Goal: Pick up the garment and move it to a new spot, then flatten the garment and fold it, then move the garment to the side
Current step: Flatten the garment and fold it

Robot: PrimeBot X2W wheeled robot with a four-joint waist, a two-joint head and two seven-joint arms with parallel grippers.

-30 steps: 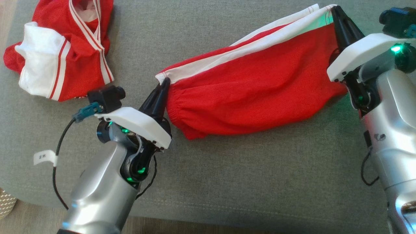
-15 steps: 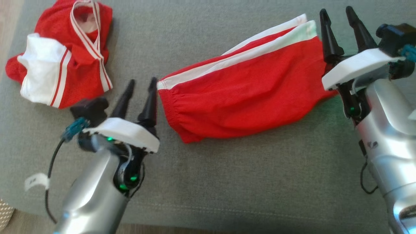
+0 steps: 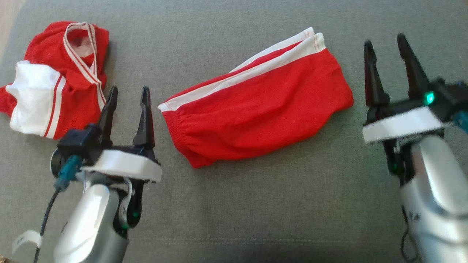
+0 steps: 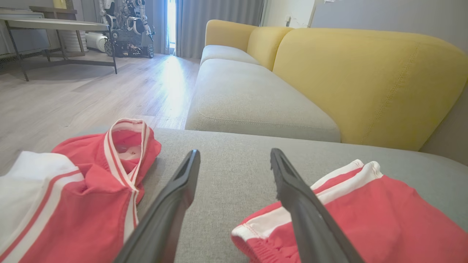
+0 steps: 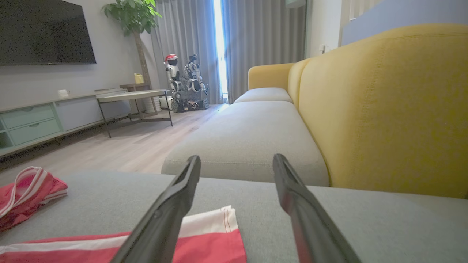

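The garment (image 3: pixel 256 106), red shorts with a white side stripe, lies folded on the grey cushion (image 3: pixel 234 204). Nothing is holding it. My left gripper (image 3: pixel 129 91) stands open just left of the waistband end, apart from the cloth. In the left wrist view the left gripper (image 4: pixel 234 151) has nothing between its fingers, and the garment (image 4: pixel 384 215) lies to the lower right. My right gripper (image 3: pixel 384 41) stands open to the right of the hem end, a little clear of it. The right wrist view shows the right gripper (image 5: pixel 236 157) with the garment (image 5: pixel 204 244) to the lower left.
A crumpled red and white jersey (image 3: pixel 65 80) lies at the cushion's far left, close to my left gripper. The yellow sofa back (image 4: pixel 365 80) rises behind the cushion. Wooden floor (image 4: pixel 91 95), a low table (image 5: pixel 135 96) and another robot (image 5: pixel 186 84) lie beyond.
Both grippers have opened, let go of the shorts' two ends and drawn back. The shorts have settled onto the cushion. The head camera has also shifted.
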